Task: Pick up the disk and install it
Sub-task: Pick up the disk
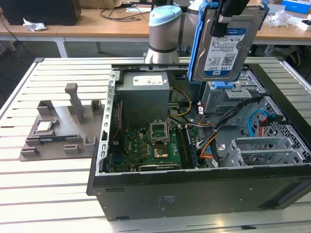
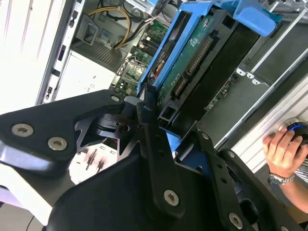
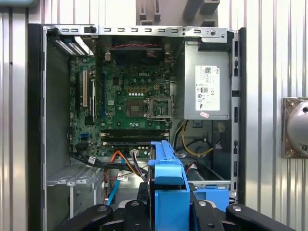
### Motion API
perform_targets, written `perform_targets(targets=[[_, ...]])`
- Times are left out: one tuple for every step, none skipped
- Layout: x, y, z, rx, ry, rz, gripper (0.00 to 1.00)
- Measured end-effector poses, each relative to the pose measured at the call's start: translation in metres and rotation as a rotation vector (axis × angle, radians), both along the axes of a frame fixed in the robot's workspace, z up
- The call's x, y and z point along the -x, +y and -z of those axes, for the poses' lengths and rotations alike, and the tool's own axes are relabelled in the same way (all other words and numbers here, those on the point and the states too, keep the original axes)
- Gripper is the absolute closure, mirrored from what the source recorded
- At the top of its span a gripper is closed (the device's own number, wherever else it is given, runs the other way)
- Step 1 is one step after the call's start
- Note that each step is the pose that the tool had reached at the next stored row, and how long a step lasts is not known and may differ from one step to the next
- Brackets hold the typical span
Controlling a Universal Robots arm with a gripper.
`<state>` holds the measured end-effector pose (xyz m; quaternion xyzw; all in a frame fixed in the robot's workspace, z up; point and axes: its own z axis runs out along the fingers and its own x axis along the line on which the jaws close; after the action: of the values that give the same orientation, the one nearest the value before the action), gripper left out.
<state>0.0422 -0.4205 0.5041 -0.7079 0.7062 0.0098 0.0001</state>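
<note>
The tool (image 1: pixel 226 14) pinches the disk (image 1: pixel 226 43) at its upper end and holds it upright in the air above the open computer case (image 1: pixel 194 189). The disk hangs over the corner of the case where a grey drive cage (image 1: pixel 224 97) with a blue latch sits. In the first wrist view the fingers (image 3: pixel 199 211) press against the blue rails on either side of the disk, and the motherboard (image 3: pixel 130 96) and power supply (image 3: pixel 207 86) lie inside the case beyond. A person's hand (image 2: pixel 284 147) rests outside the case. A grey parts holder (image 1: pixel 58 131) stands on the worktop (image 1: pixel 48 194) beside the case, at the exterior view's left.
</note>
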Motion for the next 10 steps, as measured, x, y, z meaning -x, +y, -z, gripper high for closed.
perform_targets(targets=[[0.000, -0.0011, 0.0000, 0.0000, 0.0000, 0.000, 0.64], [0.000, -0.0023, 0.0001, -0.0001, 0.0001, 0.000, 0.64], [0.000, -0.0032, 0.0001, -0.0001, 0.0001, 0.000, 0.64], [-0.001, -0.0043, 0.0001, 0.0000, 0.0001, 0.000, 0.64], [-0.001, -0.0054, 0.0001, 0.0000, 0.0000, 0.000, 0.64], [-0.001, -0.0065, 0.0001, 0.0000, 0.0000, 0.000, 0.64], [-0.001, -0.0076, 0.0001, 0.0000, 0.0000, 0.000, 0.64], [-0.001, -0.0094, 0.0002, 0.0000, 0.0001, 0.000, 0.64], [-0.002, -0.0106, 0.0002, 0.0000, 0.0001, 0.000, 0.64], [-0.002, -0.0120, 0.0003, 0.0000, 0.0001, 0.000, 0.64]])
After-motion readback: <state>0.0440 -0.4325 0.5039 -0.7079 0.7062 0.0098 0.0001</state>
